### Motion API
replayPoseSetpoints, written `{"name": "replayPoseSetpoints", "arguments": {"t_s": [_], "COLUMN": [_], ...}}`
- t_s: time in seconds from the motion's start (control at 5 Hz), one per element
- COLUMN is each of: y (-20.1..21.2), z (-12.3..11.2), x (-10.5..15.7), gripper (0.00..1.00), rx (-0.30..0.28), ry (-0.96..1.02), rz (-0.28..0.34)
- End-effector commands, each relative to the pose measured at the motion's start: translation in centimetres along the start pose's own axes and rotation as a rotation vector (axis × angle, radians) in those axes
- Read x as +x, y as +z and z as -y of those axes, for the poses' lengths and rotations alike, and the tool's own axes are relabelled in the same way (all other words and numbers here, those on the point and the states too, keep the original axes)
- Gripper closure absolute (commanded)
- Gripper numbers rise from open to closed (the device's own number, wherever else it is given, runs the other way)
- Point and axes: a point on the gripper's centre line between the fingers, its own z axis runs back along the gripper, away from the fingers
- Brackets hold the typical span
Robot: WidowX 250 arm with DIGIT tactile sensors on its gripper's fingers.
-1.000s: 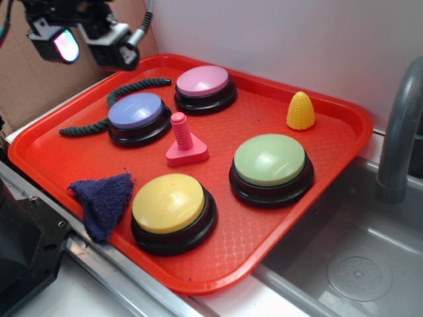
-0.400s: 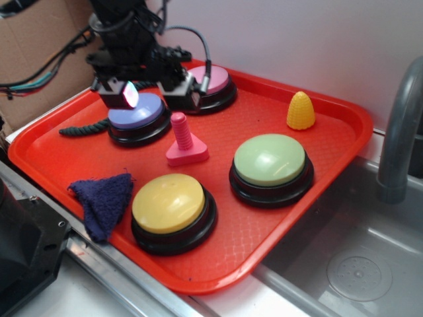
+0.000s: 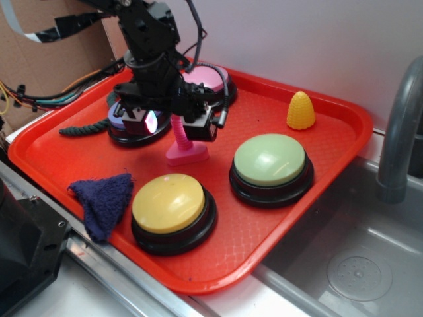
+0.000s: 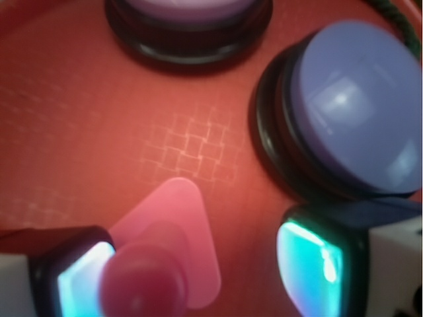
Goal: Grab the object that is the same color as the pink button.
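Observation:
The small pink bolt (image 3: 187,154) stands upright mid-tray on its flat base. My gripper (image 3: 173,125) is open and lowered over it, with the shaft between the fingers. In the wrist view the bolt (image 4: 173,221) sits close against the left fingertip (image 4: 82,281), with a wide gap to the right fingertip (image 4: 310,264); the gripper (image 4: 198,274) is not closed on it. The pink button (image 3: 210,77) stands just behind, partly hidden by the arm, and shows at the top edge of the wrist view (image 4: 192,10).
On the red tray (image 3: 330,152): a blue-purple button (image 4: 357,105) close beside the right finger, a green button (image 3: 269,160), a yellow button (image 3: 168,203), a yellow corn cone (image 3: 301,110), a dark blue cloth (image 3: 104,198), a dark rope (image 3: 82,127). A sink and faucet (image 3: 396,132) lie to the right.
The gripper came down and to the right from above the tray's back left corner. It now straddles the bolt's shaft. The bolt has not moved.

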Motion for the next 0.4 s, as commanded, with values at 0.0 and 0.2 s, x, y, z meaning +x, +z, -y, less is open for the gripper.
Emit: {"name": "replayPoseSetpoints", "arguments": {"t_s": [0.0,0.2], "y": [0.32,0.83], "z": [0.35,0.12], "x": [0.77,1.00], "gripper": [1.00,1.00], "rx": [-0.035,-0.062], "ry": [0.001,0.008], "rz": [0.046,0.031]}}
